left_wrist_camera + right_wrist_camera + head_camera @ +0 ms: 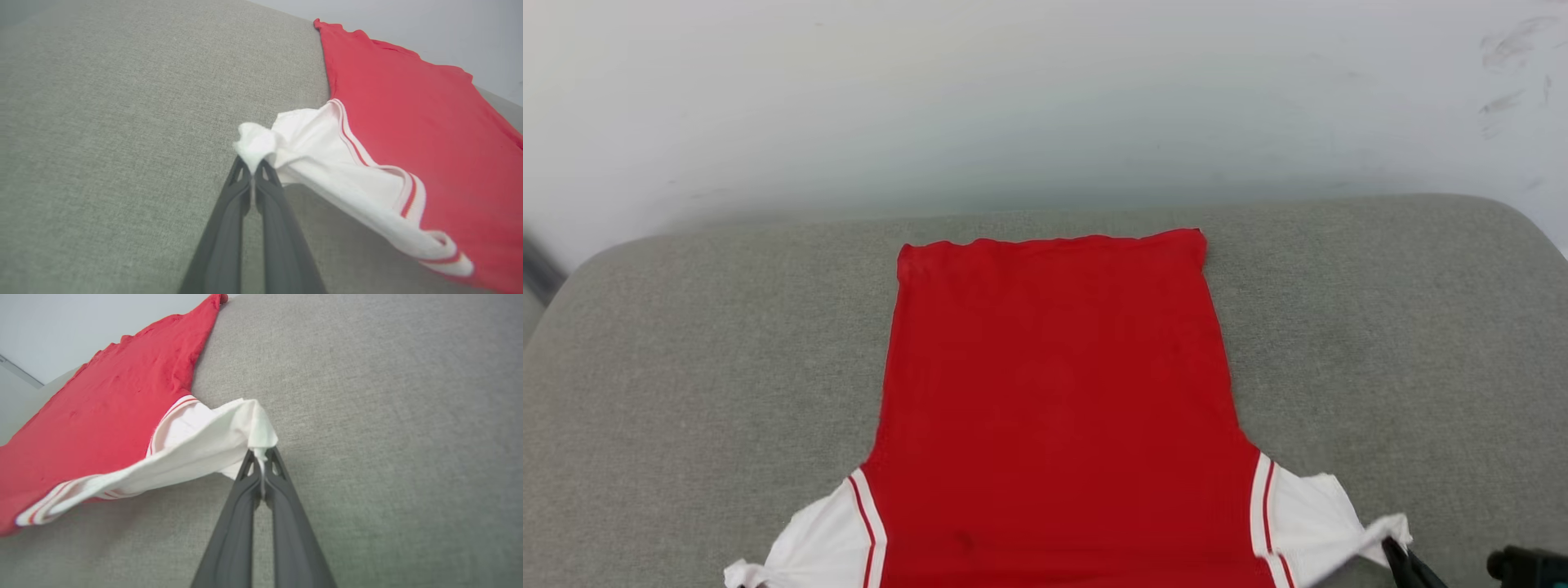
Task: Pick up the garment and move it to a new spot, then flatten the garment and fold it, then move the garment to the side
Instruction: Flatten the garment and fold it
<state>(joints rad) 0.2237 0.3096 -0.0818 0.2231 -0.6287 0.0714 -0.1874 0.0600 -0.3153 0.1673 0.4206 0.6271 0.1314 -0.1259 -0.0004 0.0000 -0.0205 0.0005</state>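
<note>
On the cushion point(686, 367), the garment point(1054, 392) runs lengthwise, hem away; left claw point(252, 165) and right claw point(261, 453) pinch sleeves point(310, 139).

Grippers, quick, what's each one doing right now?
Left gripper: closed, holding the jersey by one white sleeve.
Right gripper: closed, holding the jersey by the other white sleeve.

So it's a grey fabric cushion point(686, 367) with rounded far corners. The red jersey point(1054, 392) lies spread out flat across the middle, hem toward the far edge.
</note>
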